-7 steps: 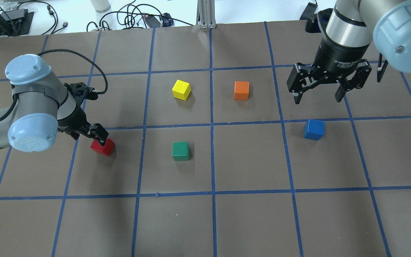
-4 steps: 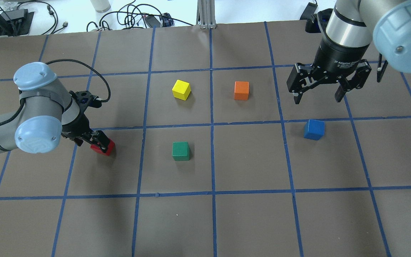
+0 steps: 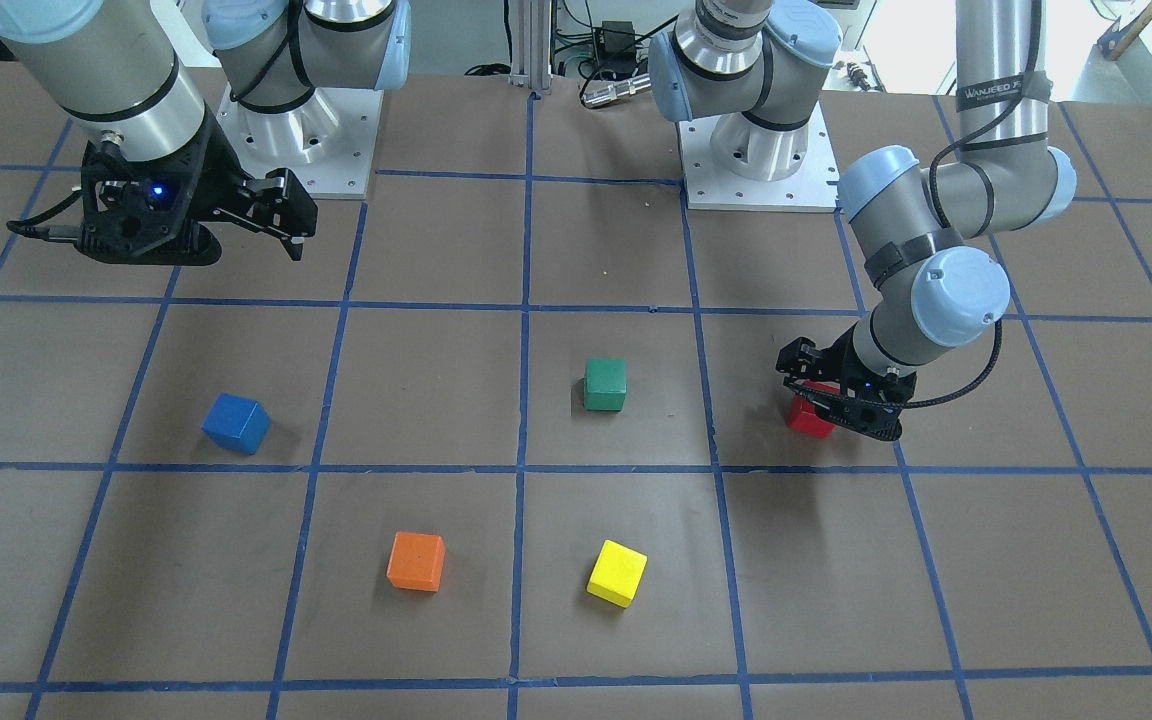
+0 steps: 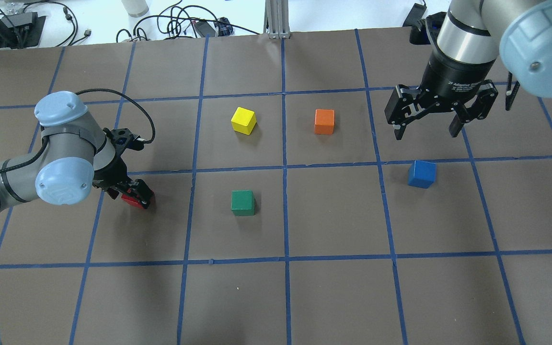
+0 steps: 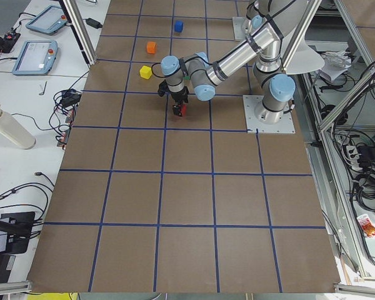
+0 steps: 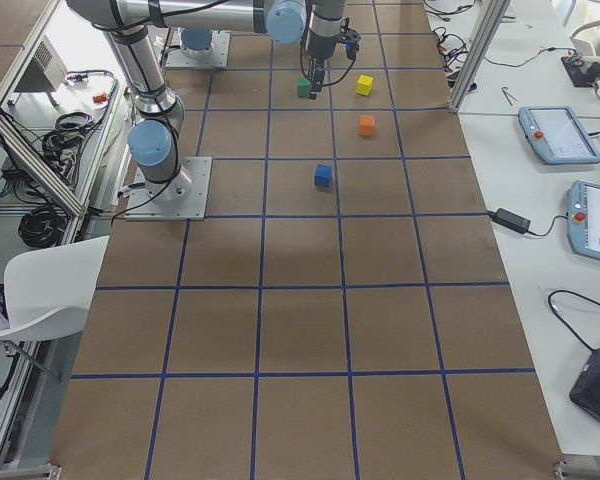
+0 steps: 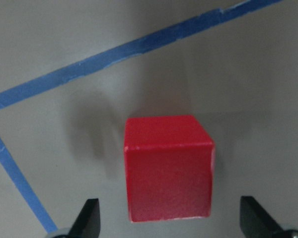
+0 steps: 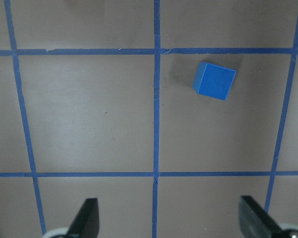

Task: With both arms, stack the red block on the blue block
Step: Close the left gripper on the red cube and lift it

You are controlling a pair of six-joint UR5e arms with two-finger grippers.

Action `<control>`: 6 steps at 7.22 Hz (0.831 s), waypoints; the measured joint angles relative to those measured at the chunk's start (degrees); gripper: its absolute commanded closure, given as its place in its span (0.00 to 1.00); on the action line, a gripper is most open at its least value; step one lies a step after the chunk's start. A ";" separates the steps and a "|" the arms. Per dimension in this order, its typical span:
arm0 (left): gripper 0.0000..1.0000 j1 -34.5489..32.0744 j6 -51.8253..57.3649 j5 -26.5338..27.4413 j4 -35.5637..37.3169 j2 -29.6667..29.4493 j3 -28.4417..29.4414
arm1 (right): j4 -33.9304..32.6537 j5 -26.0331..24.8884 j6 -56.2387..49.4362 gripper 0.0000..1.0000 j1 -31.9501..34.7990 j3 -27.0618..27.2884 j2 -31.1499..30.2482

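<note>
The brown desk (image 4: 304, 297), gridded with blue tape, carries everything here. The left arm (image 4: 60, 158) is bent low over it, while the right arm (image 4: 467, 43) stands high.

The left gripper (image 4: 134, 195) is coming down a little above the desk with its fingers spread. The red block (image 7: 168, 173) sits on the desk below them, with a clear gap to each fingertip and nothing pinched. The right gripper (image 4: 426, 135) hangs well above the desk, also spread wide and holding nothing. The blue block (image 4: 421, 173) rests on the desk beneath it. In the right wrist view it lies ahead of the fingers and off to one side, not between them.

The step in hand looks like the grasp of the red block, with the gripper still coming down and not closed. The next move calls for pressing the fingers evenly onto two opposite faces, lifting straight up, then carrying the block across towards the right gripper's side.

A green cube (image 4: 243, 202) lies near the left gripper on the side facing the blue block, roughly on the straight line between the two. A low carry could clip it, so height is needed. A yellow cube (image 4: 243, 120) and an orange cube (image 4: 324, 121) sit further out from the robot than that line, clear of it. The right gripper hovering close to the blue block may itself crowd the placement.
</note>
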 measured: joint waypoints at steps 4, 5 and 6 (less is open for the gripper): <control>1.00 -0.51 -0.10 3.94 1.67 0.36 1.39 | -0.01 -0.15 0.00 0.00 0.00 -0.05 -0.04; 1.00 -1.09 -0.21 4.50 0.57 1.04 2.74 | 0.03 -0.19 0.00 0.00 -0.02 -0.08 -0.09; 1.00 -2.34 -1.03 4.57 -2.04 1.66 5.17 | 0.05 -0.24 0.00 0.00 -0.04 -0.11 -0.11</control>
